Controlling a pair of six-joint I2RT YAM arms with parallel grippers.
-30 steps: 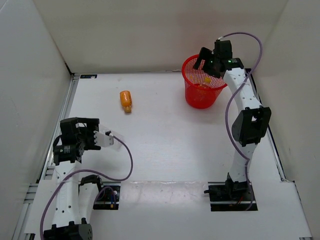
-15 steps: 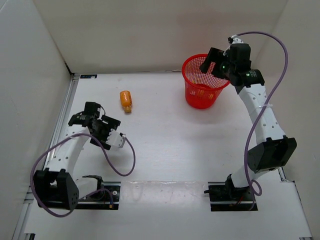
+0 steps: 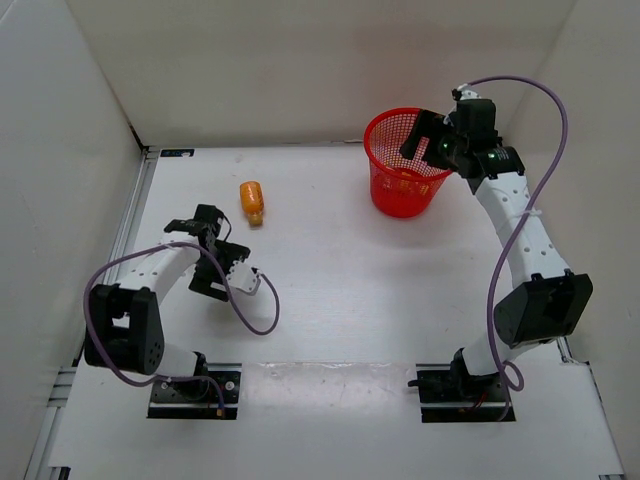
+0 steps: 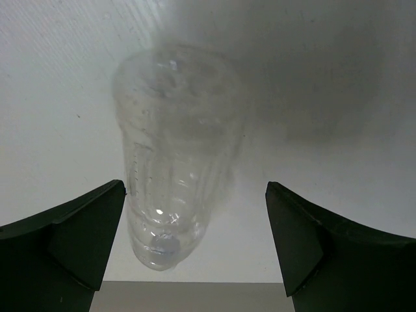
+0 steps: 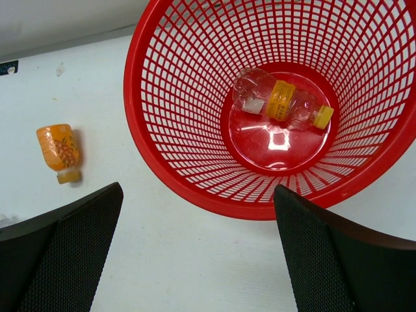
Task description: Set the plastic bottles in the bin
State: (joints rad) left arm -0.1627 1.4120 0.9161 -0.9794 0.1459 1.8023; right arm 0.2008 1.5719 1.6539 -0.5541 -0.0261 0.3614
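Fingers of both grippers are spread wide, with nothing clamped between them. In the left wrist view the left gripper (image 4: 195,195) is pointed down at the clear bottle (image 4: 174,149), which lies on the white table (image 4: 338,78) between the two dark fingers and appears untouched. The spread is judged to be set so that the bottle's body can be straddled before a squeeze. In the right wrist view the right gripper (image 5: 198,190) is held above the near rim of the red bin (image 5: 175,84), a pose suited to letting a bottle drop inside. One bottle with a yellow cap (image 5: 281,101) is seen lying on its side on the bin's floor, right of centre; nothing else is seen in the bin. The orange bottle (image 5: 60,151) lies on the table at the left of that frame, well apart from the bin, so two bottles are judged not yet binned.
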